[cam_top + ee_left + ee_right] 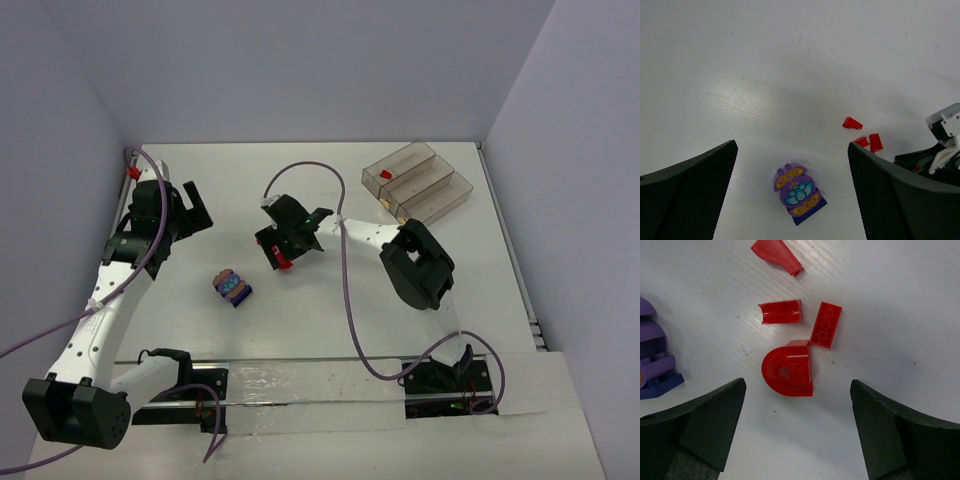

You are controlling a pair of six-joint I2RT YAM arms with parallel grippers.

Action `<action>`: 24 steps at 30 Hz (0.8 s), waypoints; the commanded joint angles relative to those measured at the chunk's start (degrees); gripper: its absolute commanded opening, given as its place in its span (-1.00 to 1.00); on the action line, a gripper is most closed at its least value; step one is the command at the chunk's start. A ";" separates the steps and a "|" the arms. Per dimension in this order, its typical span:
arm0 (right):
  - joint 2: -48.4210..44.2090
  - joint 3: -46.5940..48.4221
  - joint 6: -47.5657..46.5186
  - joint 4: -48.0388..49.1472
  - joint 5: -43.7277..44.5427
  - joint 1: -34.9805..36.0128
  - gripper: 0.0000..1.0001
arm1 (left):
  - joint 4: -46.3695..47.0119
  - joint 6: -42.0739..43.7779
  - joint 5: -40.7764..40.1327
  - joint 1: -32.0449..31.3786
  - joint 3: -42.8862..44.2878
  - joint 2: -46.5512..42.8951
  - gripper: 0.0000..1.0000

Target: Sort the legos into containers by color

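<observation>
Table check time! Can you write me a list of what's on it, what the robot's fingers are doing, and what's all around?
Surface: white table, faintly scuffed.
Job's things: four red legos lie loose together. A purple lego clump sits apart, to their left in the top view. The three-compartment tray at the far right holds one red brick in an end compartment.
Clutter: nothing seen.
Grippers: left gripper has open fingers, holding nothing. Right gripper has open fingers, holding nothing, over the red legos.
Cables: purple cables loop over the table on both sides.
Surroundings: plain pale walls on three sides.
</observation>
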 commanded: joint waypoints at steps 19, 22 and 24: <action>4.22 3.90 0.77 0.42 7.45 2.66 -0.07 | 0.56 0.29 -0.23 -0.20 0.04 -1.45 0.99; 1.53 2.71 0.42 0.39 8.60 2.61 -0.30 | 0.70 0.29 -0.23 -0.20 -0.11 -1.48 0.99; -1.23 1.75 -0.06 0.33 8.78 2.61 -0.36 | 0.64 0.29 -0.17 -0.20 -0.05 -1.42 0.99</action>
